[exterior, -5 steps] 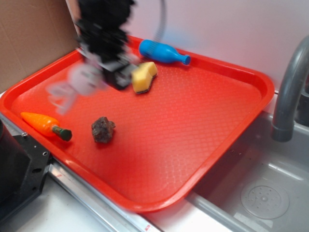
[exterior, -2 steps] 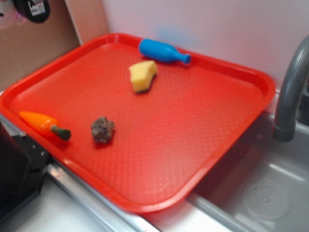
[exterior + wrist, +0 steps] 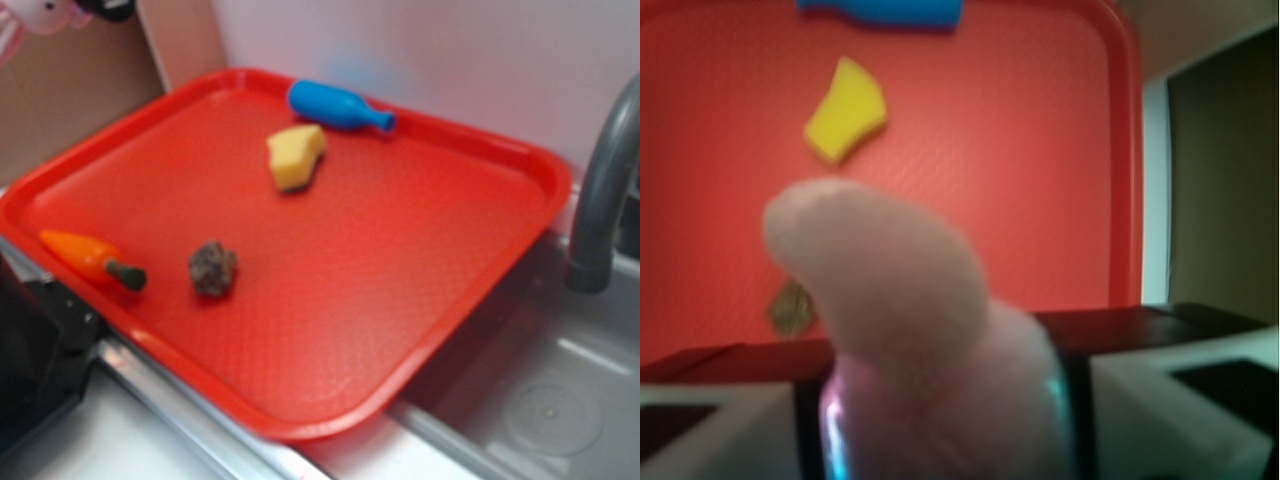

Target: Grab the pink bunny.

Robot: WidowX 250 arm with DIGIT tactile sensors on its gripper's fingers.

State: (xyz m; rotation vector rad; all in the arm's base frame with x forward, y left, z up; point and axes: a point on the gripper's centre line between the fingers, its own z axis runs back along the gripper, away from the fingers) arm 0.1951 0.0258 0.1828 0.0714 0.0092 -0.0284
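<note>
Item: pink bunny. Location: off the red tray, held high at the upper left edge of the exterior view, where only a pale pink scrap showed. In the wrist view, plush filled the foreground, one ear or limb sticking up, the body wedged between the pads of the pincer. Pincer: clamped on the bunny, as far as the blurred close view allowed.

Remaining on tray: yellow sponge, blue bottle lying near the far rim, carrot toy at the near left rim, brown lump beside it.

Status: grasp and lift judged done; nothing evident left but holding
</note>
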